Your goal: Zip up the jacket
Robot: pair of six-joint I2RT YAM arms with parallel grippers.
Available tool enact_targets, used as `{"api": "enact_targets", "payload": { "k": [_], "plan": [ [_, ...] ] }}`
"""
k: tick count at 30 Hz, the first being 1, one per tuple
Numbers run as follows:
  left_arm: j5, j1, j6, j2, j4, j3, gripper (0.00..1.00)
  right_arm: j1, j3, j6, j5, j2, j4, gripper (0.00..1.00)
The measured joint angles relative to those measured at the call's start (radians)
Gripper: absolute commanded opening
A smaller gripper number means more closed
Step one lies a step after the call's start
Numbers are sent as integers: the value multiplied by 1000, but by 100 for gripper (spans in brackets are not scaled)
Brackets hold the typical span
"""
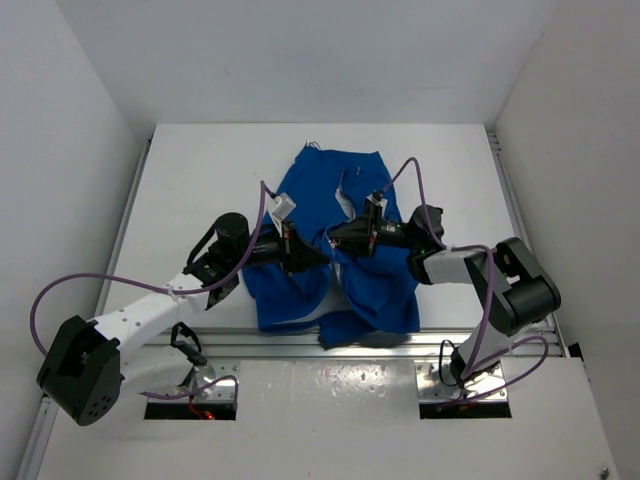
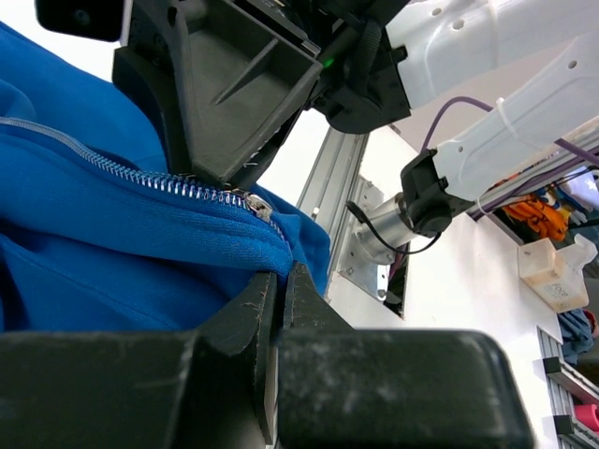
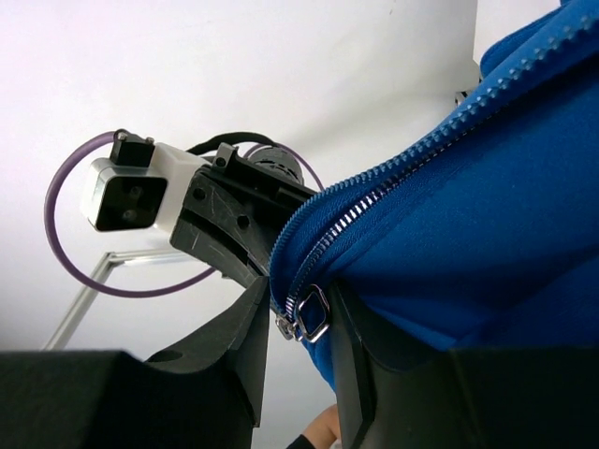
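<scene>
The bright blue jacket lies in the middle of the white table, its front open and crumpled. My left gripper is shut on a fold of the jacket just under its pale zipper teeth; the jaws show only a thin gap. My right gripper faces it closely. In the right wrist view the right gripper is partly open around the jacket's zipper edge, with the metal slider and pull between the fingers. Only the left gripper holds the fabric lifted off the table.
An aluminium rail runs along the table's near edge by the arm bases. White walls enclose the table on three sides. Purple cables loop from both arms. The two gripper bodies nearly touch over the jacket.
</scene>
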Motion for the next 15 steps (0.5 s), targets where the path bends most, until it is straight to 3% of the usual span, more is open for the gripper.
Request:
{"api": "enact_targets", "payload": {
  "k": [15],
  "plan": [
    [-22, 0, -1, 12, 11, 0, 0, -39, -13, 0, -6, -42, 0, 24]
  ]
}}
